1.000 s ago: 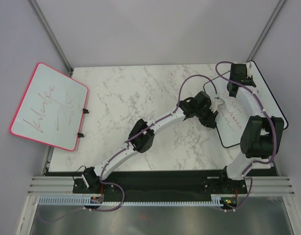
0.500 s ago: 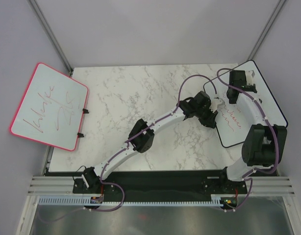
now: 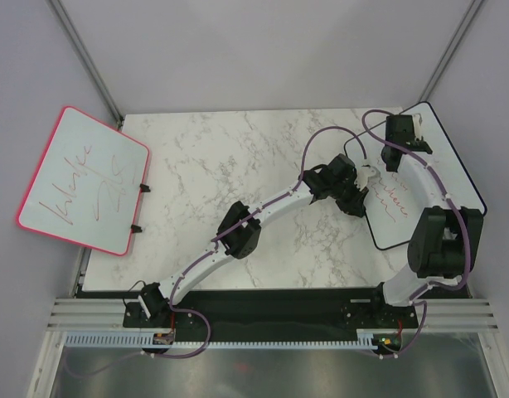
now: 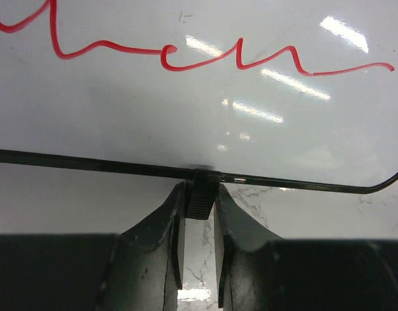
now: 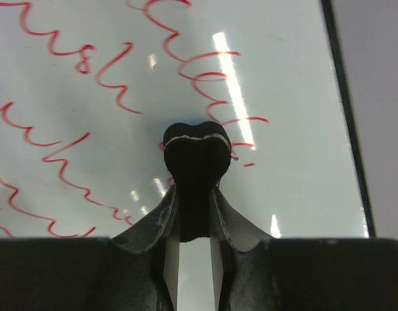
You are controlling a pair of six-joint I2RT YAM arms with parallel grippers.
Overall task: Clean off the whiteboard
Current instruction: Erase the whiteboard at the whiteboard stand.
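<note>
The whiteboard (image 3: pixel 391 224), black-framed with red handwriting, lies at the table's right edge. It also shows in the left wrist view (image 4: pixel 186 97) and the right wrist view (image 5: pixel 283 78). My left gripper (image 3: pixel 364 181) is at its left edge, shut (image 4: pixel 199 189) on a small black ribbed tab (image 4: pixel 202 204) fixed to the frame. My right gripper (image 3: pixel 401 137) is over the board's far part, shut (image 5: pixel 194 191) on a black eraser (image 5: pixel 196 152). The eraser's tip seems to rest on the board face among the red strokes.
A pink-framed whiteboard (image 3: pixel 84 178) with red scribbles overhangs the table's left edge. The marble table top (image 3: pixel 230 166) stretches between the two boards. Grey walls and metal posts close in the back.
My right gripper has slid the eraser a little nearer over the far part of the board, and its elbow has shifted. My left arm has not moved.
</note>
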